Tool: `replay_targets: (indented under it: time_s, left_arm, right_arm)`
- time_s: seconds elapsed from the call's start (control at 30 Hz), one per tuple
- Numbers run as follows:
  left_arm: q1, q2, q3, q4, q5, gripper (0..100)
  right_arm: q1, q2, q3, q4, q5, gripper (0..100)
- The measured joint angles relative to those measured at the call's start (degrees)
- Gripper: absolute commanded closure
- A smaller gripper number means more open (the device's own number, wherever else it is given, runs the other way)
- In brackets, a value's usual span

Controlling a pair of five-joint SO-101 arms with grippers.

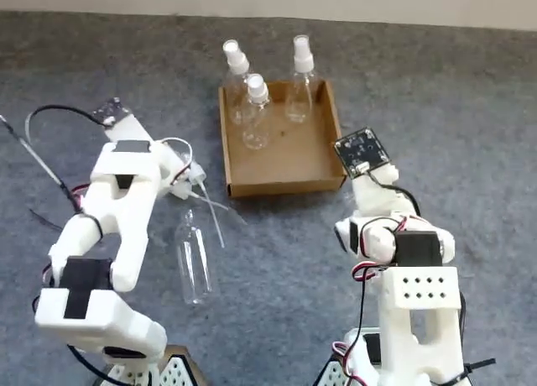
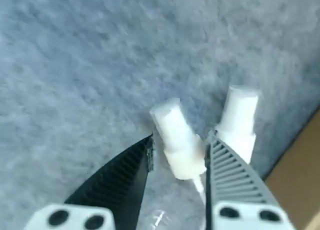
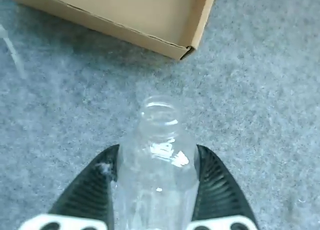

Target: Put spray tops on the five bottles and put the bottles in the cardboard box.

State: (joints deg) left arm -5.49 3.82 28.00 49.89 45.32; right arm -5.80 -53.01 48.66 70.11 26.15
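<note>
Three bottles [image 1: 256, 117] with spray tops fitted stand upright in the cardboard box [image 1: 294, 159], grouped toward its far end. That much of the job looks finished, three of five.

Two bottles are left, both without tops. One open-necked bottle [image 3: 160, 120] is clenched between the jaws of the right gripper [image 3: 159, 157]. It is held just short of the box's near corner, outside it, with its mouth pointing toward the box. The other uncapped bottle [image 1: 193, 256] lies on its side on the grey surface [image 1: 277, 268], between the two arms and well apart from the box.

The two spray tops that remain lie side by side on the surface, to the left of the box, and their thin dip tubes trail toward the lying bottle. The left gripper [image 2: 179, 140] is down over them with its jaws apart, straddling one spray top [image 2: 175, 135]. The grey jaw seems to touch the top, and a sliver of surface shows at the black one, so I judge this as not yet a firm pinch. The second spray top [image 2: 240, 115] lies just outside the grey jaw.

By my reading, the step in hand is fetching a top for the bottle the right arm holds. After that comes fitting it, boxing that bottle, and then doing the same for the bottle lying down.
</note>
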Motion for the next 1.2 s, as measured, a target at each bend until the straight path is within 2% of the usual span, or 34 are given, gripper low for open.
replay_targets:
  time_s: [0.43, 0.63, 1.07, 1.2]
  left_arm:
    - [0.6, 6.9, -0.6, -4.6, 0.3, 85]
    - [0.8, 6.1, -0.6, -4.6, 0.3, 93]
    - [-0.3, -7.4, -0.5, -4.7, -1.4, 99]
    - [-2.1, -15.6, -0.5, -4.7, -5.5, 99]
  right_arm:
    - [0.0, 0.0, 0.0, 0.0, 0.0, 99.4]
    - [0.0, 0.0, 0.0, 0.0, 0.0, 99.4]
    - [0.0, 0.0, 0.0, -0.1, 0.0, 99.4]
    - [-2.5, 0.0, 0.0, -5.4, -0.2, 99.4]
